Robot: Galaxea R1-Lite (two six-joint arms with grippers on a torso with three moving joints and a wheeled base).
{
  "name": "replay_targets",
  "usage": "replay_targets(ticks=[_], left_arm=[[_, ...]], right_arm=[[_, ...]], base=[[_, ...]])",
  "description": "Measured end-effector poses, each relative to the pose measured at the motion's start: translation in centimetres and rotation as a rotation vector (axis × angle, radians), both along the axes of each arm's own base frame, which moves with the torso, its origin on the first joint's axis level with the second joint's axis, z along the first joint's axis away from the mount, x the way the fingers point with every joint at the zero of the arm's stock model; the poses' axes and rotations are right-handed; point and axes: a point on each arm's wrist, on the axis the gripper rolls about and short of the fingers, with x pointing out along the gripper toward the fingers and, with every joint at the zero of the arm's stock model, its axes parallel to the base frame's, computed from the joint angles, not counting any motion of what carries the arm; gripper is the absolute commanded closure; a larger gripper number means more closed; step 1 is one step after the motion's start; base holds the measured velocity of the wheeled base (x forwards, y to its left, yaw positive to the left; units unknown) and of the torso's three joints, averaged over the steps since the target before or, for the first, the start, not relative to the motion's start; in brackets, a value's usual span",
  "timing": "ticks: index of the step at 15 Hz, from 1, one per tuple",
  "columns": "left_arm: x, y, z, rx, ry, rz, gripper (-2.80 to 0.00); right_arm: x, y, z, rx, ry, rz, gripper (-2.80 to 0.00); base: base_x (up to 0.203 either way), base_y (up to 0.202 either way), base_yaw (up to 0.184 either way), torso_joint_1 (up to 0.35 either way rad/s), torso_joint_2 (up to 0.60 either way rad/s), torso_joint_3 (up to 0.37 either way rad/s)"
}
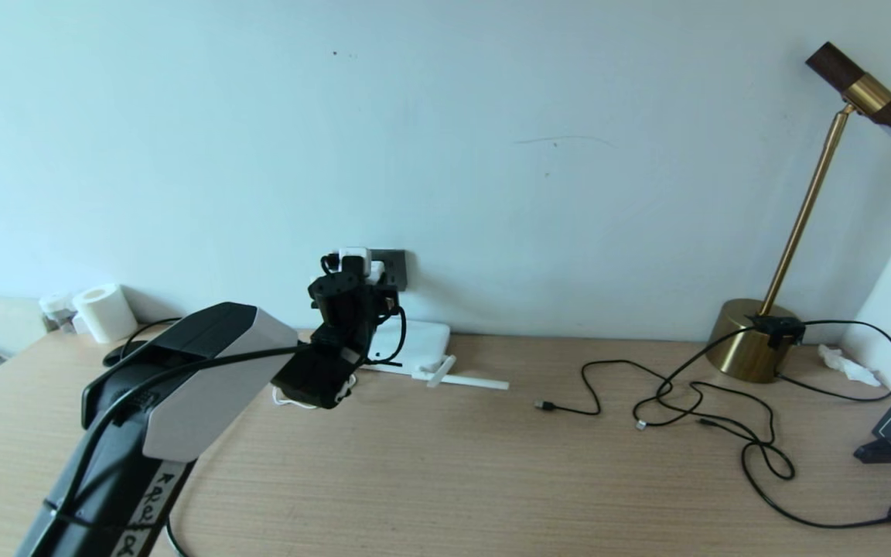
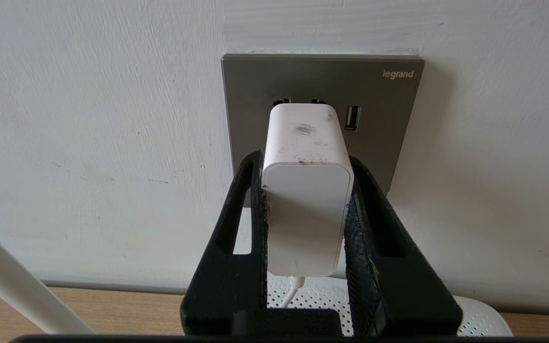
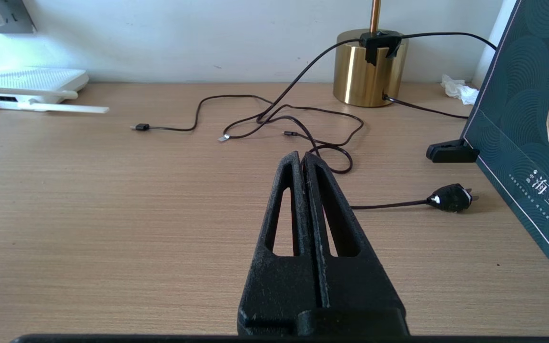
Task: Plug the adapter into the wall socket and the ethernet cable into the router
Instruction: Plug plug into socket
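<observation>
The right claw [image 3: 303, 159] hovers low over the bare wooden surface [image 3: 112, 214], its two black fingers pressed together with nothing between them; it does not appear in the head view. Just past its tips lies a tangle of thin black cables [image 3: 298, 124] with small plugs, and a black mains plug [image 3: 451, 197] rests near a dark teal box [image 3: 527, 119] on the robot's right. Beyond the cables a brass lamp base [image 3: 358, 71] stands against the wall. On the robot's left, the left arm [image 1: 175, 387] reaches forward and up toward the wall. The left claw [image 2: 305, 157] is partly open and grips the adapter [image 2: 305, 190] by its two sides, one finger [image 2: 241, 224] on each flank. The adapter is a white rounded block, upright, with its thin white cord [image 2: 293, 288] hanging from its underside. Its far end sits at the socket [image 2: 389, 124], a dark grey plate on the wall; whether the pins are fully seated cannot be told. Below the claw, against the wall, lies the router [image 1: 422, 344], a flat white box with one antenna [image 1: 469, 379] stretched along the surface. A roll of tissue [image 1: 105, 312] stands at the far left by the wall.
</observation>
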Motion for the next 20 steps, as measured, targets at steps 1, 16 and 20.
replay_targets(ticks=[1,16,20], left_arm=[[0.05,-0.02,0.09,-0.001,-0.002,0.000,0.00],[-0.01,-0.10,0.24,0.000,-0.001,0.000,0.00],[-0.10,-0.17,0.41,-0.001,-0.004,-0.001,0.00]], right_arm=[[0.00,0.00,0.00,0.000,0.000,0.001,0.00],[0.00,0.00,0.00,0.000,0.000,0.001,0.00],[0.00,0.00,0.00,0.000,0.000,0.000,0.00]], base=[[0.000,0.000,0.000,0.000,0.00,0.000],[0.000,0.000,0.000,0.000,0.00,0.000],[0.000,0.000,0.000,0.000,0.00,0.000]])
